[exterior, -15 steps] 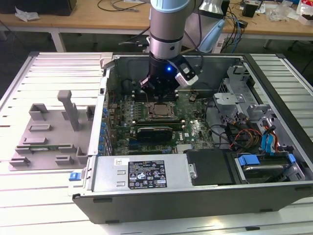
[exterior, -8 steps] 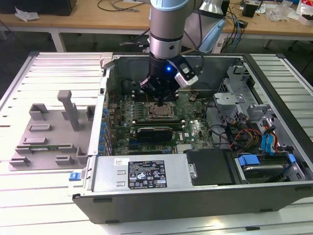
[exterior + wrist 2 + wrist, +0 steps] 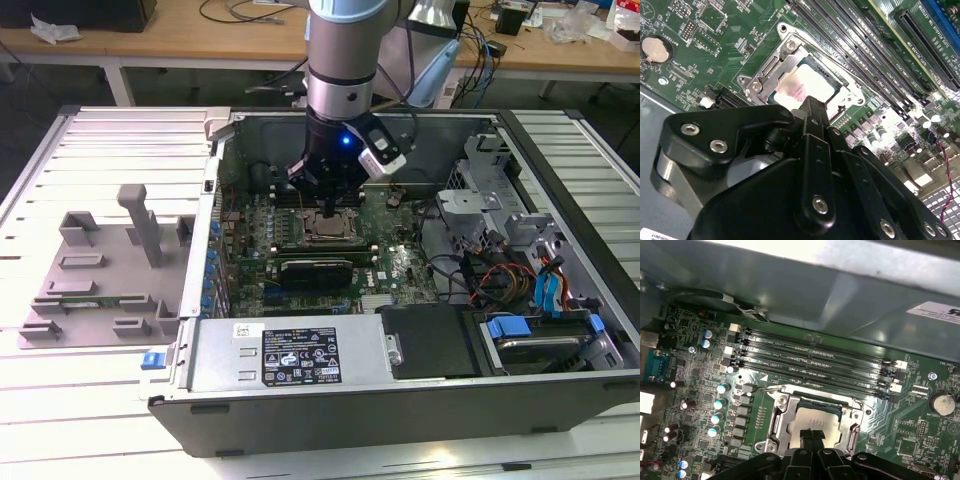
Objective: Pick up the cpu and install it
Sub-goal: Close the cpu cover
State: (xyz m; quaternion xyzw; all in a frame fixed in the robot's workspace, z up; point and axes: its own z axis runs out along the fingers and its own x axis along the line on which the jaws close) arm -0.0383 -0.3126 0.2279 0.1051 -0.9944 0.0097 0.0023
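Note:
The cpu (image 3: 807, 86) (image 3: 816, 418), a silvery square chip, lies flat inside the metal-framed socket (image 3: 766, 70) (image 3: 777, 421) on the green motherboard (image 3: 395, 262). My gripper (image 3: 331, 208) hangs straight down into the open computer case (image 3: 560, 390), directly above the socket. In both wrist views its dark fingertips (image 3: 809, 435) sit close together over the middle of the chip's top, at or just above its surface. The gripper (image 3: 812, 106) (image 3: 813, 436) looks shut, with nothing held between the tips.
Rows of black memory slots (image 3: 815, 362) (image 3: 865, 45) run beside the socket. A power supply (image 3: 290, 355) lines the case's near side, and drive bays with cables (image 3: 500, 275) fill the exterior view's right. A grey fixture plate (image 3: 100, 270) lies outside the case on the exterior view's left.

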